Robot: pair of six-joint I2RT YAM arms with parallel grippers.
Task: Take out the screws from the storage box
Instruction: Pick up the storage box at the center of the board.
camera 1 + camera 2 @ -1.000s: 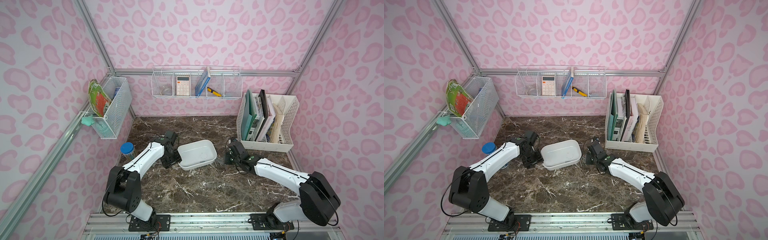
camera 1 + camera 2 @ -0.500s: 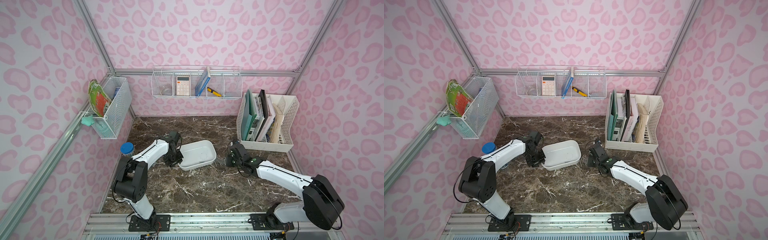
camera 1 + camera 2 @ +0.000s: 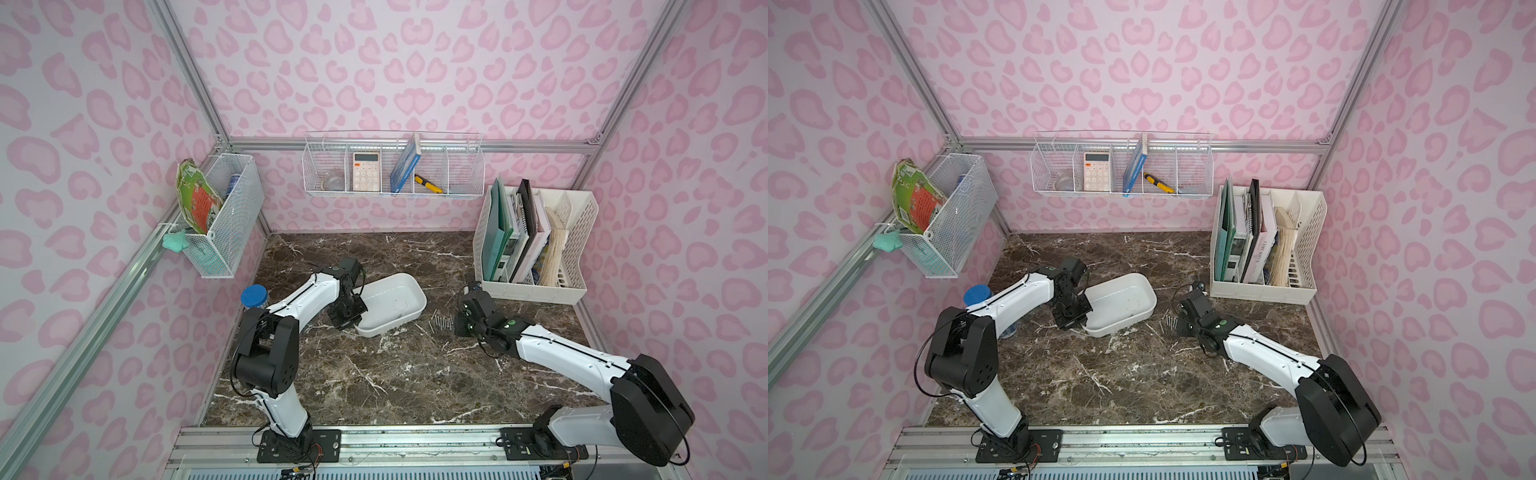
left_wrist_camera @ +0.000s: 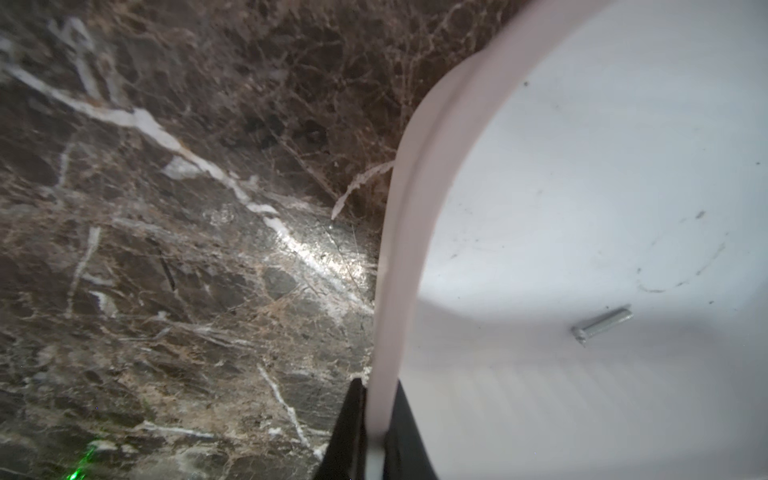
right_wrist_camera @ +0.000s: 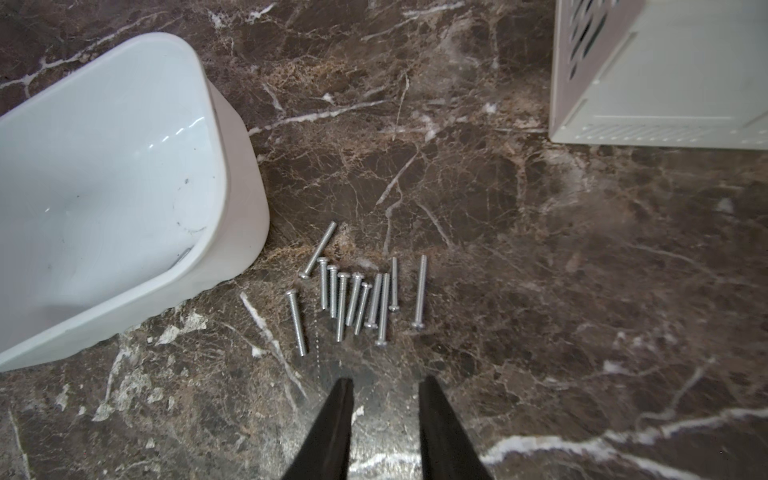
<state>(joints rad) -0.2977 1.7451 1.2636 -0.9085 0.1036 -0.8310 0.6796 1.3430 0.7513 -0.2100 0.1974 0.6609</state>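
- Left gripper [image 4: 376, 436] clenched on the box [image 4: 409, 199] rim, one finger inside, one outside; beyond the inner finger a single screw [image 4: 601, 325] lies in the box
- Right gripper [image 5: 386, 399] fingers parted; just past their tips, screws [image 5: 357, 299] lie on the table [image 5: 519, 257]

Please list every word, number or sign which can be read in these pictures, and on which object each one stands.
No text reads clearly.
Green and red packet: print too blurred.
White calculator: key marks too small.
Book spines in the white perforated file rack: lettering too blurred.
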